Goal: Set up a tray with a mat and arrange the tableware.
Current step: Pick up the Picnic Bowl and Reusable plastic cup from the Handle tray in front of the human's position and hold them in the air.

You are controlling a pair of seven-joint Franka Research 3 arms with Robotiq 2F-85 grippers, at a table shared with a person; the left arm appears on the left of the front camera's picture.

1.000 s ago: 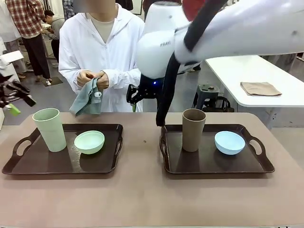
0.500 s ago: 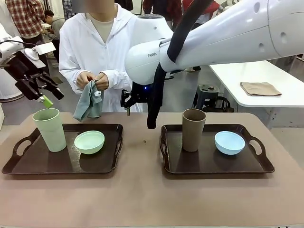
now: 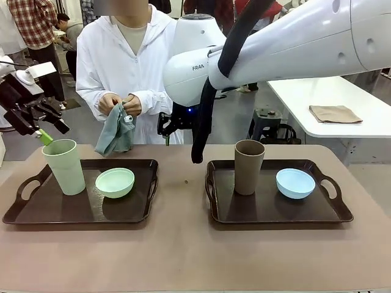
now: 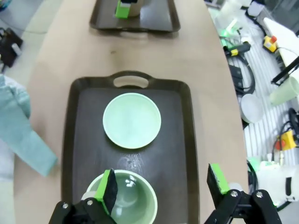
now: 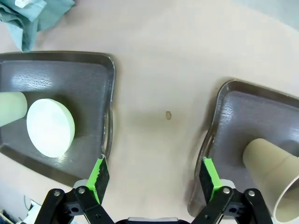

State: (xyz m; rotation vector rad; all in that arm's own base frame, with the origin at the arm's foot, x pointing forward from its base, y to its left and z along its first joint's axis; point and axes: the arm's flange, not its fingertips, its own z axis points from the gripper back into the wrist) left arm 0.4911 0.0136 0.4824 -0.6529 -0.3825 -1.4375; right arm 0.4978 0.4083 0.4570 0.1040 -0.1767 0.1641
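Two dark trays sit side by side on the table. The left tray (image 3: 24, 210) holds a pale green tumbler (image 3: 64, 166) and a mint green bowl (image 3: 115, 182). The right tray (image 3: 333, 207) holds a brown tumbler (image 3: 248, 166) and a light blue bowl (image 3: 295, 183). My left gripper (image 3: 52, 131) hovers open just above the green tumbler (image 4: 124, 200), its fingers astride the tumbler's rim and the tray's edge. My right gripper (image 3: 166, 135) hangs open high over the bare table between the trays (image 5: 154, 175). The person holds a teal cloth mat (image 3: 116, 131) in both hands at the far edge.
A small crumb (image 5: 168, 115) lies on the table between the trays. The right arm's white body crosses the upper picture above the right tray. Behind stands a white table with a folded brown cloth (image 3: 334, 113). Tools and cables lie off the table's side (image 4: 243, 46).
My left gripper swung in from the left over the green tumbler, then eased back left and down. The right arm shifted left. The person keeps working the cloth.
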